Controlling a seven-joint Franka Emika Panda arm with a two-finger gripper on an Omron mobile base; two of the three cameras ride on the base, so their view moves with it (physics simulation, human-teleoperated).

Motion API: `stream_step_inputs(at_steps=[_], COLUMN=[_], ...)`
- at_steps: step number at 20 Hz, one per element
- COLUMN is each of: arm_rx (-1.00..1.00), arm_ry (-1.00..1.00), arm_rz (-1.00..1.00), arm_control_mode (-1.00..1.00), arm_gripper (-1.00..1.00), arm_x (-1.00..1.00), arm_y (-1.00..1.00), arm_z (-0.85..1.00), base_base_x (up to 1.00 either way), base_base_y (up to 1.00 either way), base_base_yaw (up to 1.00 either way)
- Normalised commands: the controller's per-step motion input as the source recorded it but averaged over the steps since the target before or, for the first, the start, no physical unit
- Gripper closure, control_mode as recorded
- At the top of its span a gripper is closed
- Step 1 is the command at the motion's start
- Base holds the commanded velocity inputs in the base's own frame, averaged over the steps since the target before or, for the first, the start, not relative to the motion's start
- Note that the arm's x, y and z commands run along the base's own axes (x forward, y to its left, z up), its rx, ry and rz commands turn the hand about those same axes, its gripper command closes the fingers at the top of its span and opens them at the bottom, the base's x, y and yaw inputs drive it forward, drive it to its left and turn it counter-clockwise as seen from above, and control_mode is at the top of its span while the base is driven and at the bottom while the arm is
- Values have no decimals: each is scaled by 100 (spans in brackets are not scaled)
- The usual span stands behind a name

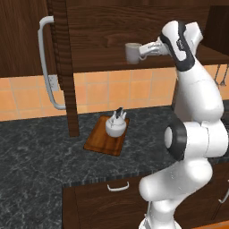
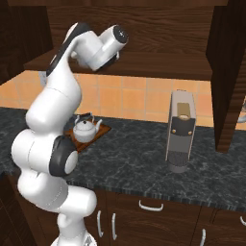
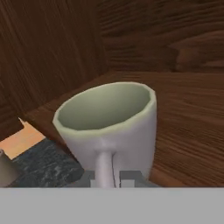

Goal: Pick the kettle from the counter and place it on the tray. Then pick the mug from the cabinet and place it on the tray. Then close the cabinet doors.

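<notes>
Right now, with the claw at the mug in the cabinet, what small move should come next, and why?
Probably lift the mug slightly and draw it out of the cabinet. The claw is shut on the mug's handle, the mug seems to sit at the shelf edge, and the kettle already rests on the tray below, leaving bare board beside it.

Kettle [image 2: 85, 129] sits on tray [image 2: 98, 131]
</notes>
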Motion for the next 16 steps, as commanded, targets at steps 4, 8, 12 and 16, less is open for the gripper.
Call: stream_step_inputs(at_steps=[4,8,12,16], arm_rx=[0,-4,-1,0], arm_ry=[3,8,9,9], arm_rz=[0,0,0,1], arm_control_mode=[-100,-100,-100,-100], arm_gripper=[100,100,100,100], arm_x=[-96,-86,-73,-64], arm_y=[42,51,27,10], arm_z=[-51,-84,-79,-49], base_base_x=[0,0,0,0], base_base_y=[0,0,0,0], base_base_yaw=[0,0,0,0])
